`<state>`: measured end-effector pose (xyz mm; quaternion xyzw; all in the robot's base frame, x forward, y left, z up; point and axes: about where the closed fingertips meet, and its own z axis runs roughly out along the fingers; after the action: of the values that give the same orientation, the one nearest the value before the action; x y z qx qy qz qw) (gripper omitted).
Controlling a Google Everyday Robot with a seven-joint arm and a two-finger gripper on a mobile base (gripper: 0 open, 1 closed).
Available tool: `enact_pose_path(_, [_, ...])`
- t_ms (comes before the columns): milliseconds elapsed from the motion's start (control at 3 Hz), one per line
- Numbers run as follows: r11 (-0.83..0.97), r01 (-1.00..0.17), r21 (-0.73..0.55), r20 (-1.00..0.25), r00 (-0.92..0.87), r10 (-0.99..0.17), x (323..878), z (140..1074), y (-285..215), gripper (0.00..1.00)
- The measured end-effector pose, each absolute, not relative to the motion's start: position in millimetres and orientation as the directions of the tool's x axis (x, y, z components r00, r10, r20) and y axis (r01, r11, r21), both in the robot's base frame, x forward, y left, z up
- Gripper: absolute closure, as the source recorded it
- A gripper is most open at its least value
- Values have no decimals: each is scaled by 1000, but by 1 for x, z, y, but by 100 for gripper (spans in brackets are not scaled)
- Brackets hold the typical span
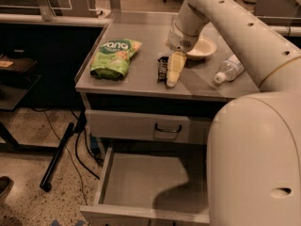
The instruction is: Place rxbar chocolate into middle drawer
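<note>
The rxbar chocolate (162, 68), a small dark bar, lies on the grey cabinet top (141, 81) near its middle. My gripper (171, 77) points down onto the top right beside the bar, against its right edge. The bar's right side is partly hidden behind the gripper. The middle drawer (141, 182) is pulled open below, with a bare grey floor and low side walls. My arm's large pale body covers the drawer's right part.
A green snack bag (114, 57) lies on the left of the top. A pale bowl (203, 48) and a lying clear water bottle (229, 70) are to the right. The shut top drawer front has a small black handle (168, 128). Cables and a black leg (59, 154) are on the floor at left.
</note>
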<state>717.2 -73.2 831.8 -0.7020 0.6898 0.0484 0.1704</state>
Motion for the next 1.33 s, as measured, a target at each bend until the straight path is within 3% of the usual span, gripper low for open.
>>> enact_pose_path(333, [16, -986, -167, -312, 37, -949, 719, 827, -76, 0])
enact_pose_path(667, [16, -986, -167, -312, 37, -949, 719, 827, -76, 16])
enact_pose_path(1333, [16, -986, -167, -312, 37, -949, 719, 827, -76, 63])
